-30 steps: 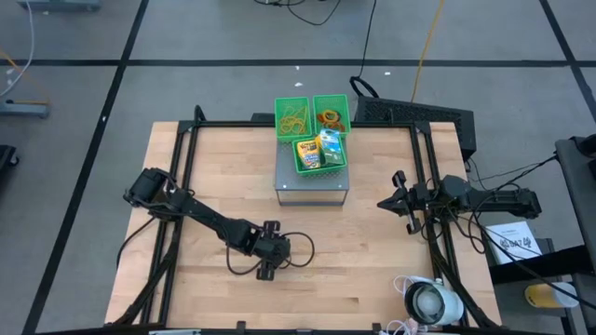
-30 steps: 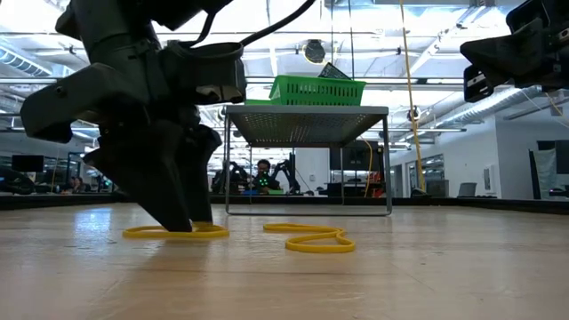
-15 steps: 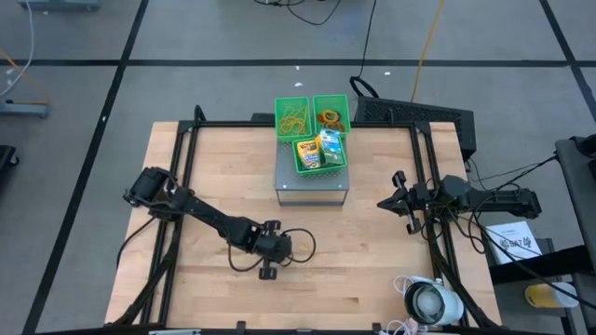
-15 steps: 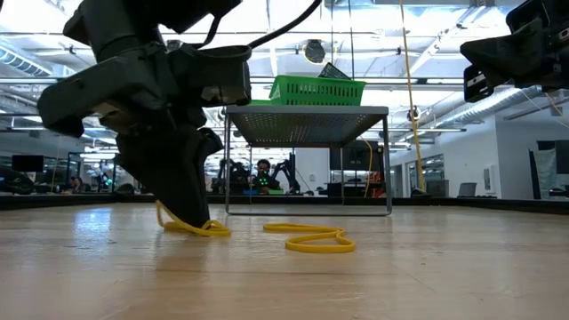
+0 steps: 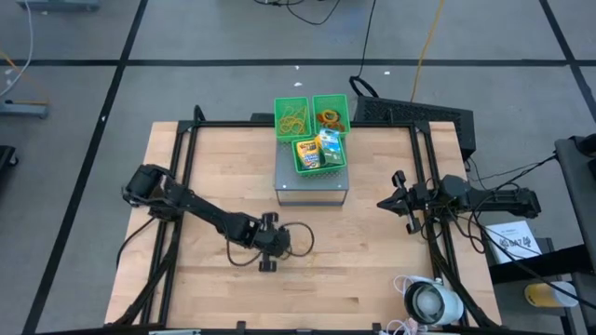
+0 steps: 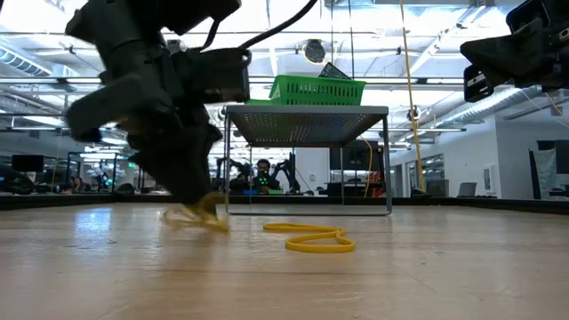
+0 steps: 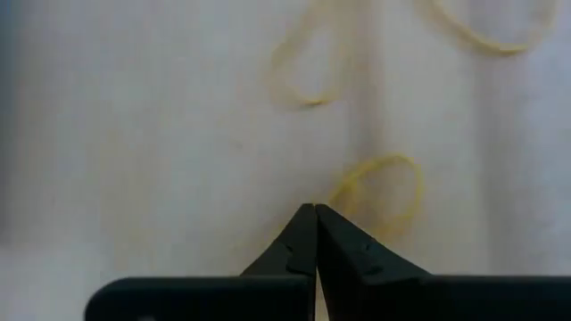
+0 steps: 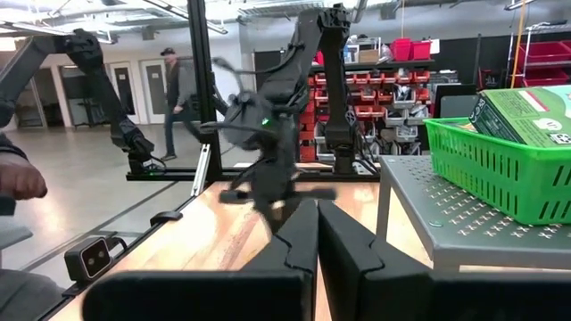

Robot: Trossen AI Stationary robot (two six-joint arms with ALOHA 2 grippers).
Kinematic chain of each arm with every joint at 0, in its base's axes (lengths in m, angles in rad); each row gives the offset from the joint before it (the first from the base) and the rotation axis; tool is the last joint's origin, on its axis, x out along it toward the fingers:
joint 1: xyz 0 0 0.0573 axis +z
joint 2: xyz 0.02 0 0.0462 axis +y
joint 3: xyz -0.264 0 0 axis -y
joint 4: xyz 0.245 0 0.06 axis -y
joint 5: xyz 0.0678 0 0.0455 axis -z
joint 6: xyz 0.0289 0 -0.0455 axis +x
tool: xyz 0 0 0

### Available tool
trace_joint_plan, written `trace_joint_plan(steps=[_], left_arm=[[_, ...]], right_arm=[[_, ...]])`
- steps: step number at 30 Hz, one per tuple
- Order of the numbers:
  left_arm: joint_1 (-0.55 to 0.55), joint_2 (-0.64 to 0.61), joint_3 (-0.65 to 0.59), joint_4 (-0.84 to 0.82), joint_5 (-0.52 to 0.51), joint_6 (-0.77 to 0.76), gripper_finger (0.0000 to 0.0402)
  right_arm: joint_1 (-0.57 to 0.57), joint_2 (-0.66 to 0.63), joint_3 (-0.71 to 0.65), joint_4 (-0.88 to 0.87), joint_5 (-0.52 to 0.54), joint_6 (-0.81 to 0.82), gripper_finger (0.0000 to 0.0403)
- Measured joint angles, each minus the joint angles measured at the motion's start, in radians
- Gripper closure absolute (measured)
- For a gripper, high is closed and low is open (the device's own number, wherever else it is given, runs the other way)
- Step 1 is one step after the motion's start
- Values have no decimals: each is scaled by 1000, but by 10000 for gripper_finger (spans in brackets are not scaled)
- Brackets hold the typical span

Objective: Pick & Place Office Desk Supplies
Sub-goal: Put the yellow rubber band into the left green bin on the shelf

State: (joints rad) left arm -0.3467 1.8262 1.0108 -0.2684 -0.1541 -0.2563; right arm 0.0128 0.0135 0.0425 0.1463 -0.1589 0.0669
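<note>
Left claw closed on a yellow rubber band at the wooden surface; right claw closed and empty, off to the side.

The wooden surface [image 5: 372, 270] carries a grey perforated stand [image 5: 313, 190] at its far middle, topped by green mesh bins [image 5: 312, 130] holding a crayon box [image 5: 307, 154], a green-white packet [image 5: 331, 147], coloured rings [image 5: 330, 118] and a tangle of rubber bands [image 5: 294, 116]. The left arm reaches across the near-left half of the surface; its left claw [image 7: 315, 218] has both fingers pressed together, pinching a yellow rubber band [image 6: 197, 216] that hangs partly raised off the wood. A second yellow rubber band [image 6: 309, 237] lies flat on the surface just beside it. The right claw [image 8: 318, 214], fingers together, hangs by the right edge, holding nothing.
</note>
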Motion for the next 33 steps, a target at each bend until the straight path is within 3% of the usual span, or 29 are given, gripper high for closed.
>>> trace_joint_plan(steps=[10, 16, 25, 33], left_arm=[[-5, -178, 3, -42, -101, 29, 399], [-9, -187, 4, -34, 19, 12, 388], [-31, -96, 5, 56, -34, -27, 261], [-41, -44, 6, 75, 5, -15, 170]], right_arm=[[0, 0, 0, 0, 0, 0, 403], [0, 0, 0, 1, 0, 0, 403], [0, 0, 0, 0, 0, 0, 403], [0, 0, 0, 0, 0, 0, 403]])
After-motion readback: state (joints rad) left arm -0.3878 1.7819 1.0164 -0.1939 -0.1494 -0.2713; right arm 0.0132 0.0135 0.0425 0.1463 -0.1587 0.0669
